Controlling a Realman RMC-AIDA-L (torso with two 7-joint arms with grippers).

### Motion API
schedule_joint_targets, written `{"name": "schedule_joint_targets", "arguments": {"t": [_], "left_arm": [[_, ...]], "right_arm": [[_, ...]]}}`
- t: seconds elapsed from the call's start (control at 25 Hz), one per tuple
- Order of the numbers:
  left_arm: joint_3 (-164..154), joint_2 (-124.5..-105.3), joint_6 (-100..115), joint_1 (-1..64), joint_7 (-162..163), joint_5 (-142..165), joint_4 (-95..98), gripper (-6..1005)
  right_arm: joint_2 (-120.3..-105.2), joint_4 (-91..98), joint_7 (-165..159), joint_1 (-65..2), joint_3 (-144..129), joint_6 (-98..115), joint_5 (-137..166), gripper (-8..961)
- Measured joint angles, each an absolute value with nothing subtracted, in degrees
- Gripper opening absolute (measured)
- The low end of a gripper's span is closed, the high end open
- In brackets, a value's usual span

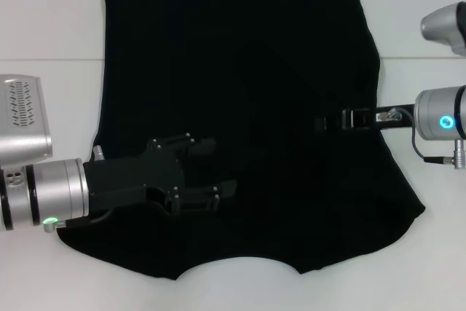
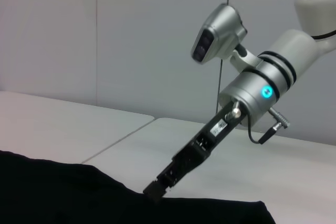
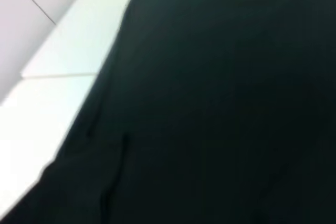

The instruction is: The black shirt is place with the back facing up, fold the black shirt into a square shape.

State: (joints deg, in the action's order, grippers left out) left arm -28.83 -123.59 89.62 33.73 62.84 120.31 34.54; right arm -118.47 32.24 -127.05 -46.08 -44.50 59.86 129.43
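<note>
Black shirt flat, sleeves folded in.

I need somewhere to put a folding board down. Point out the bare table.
Bare table lies left of the black shirt, and right of it beyond the hem. The near-left is crowded by the left pincer; the right pincer is above the shirt's right side.

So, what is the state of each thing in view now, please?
black shirt: spread flat on the table, neckline toward the robot, sleeves not sticking out.
left gripper: over the shirt's left part, fingers open.
right gripper: above the shirt's right edge.
table: white, carries the shirt.
</note>
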Motion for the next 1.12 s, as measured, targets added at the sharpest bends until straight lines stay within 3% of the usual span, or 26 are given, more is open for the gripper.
{"name": "schedule_joint_targets", "arguments": {"t": [0.4, 0.6, 0.84, 1.12], "left_arm": [[-22.65, -123.23, 90.21, 33.04, 69.05, 120.22, 35.15, 814], [-21.29, -122.76, 90.61, 30.34, 80.08, 120.68, 38.70, 814], [-19.37, -122.69, 89.91, 25.64, 90.01, 121.92, 45.29, 810], [-11.63, -122.49, 89.70, 22.79, 92.00, 131.03, 51.19, 802]], "right_arm": [[-117.94, 34.65, -117.57, -40.38, -44.46, 65.26, 115.75, 482], [-119.02, 33.75, -108.36, -37.27, -44.47, 67.58, 108.52, 694], [-119.51, 29.24, -100.75, -36.96, -44.51, 68.12, 103.55, 858], [-119.68, 27.28, -98.49, -37.83, -44.73, 67.75, 102.02, 854]]}}
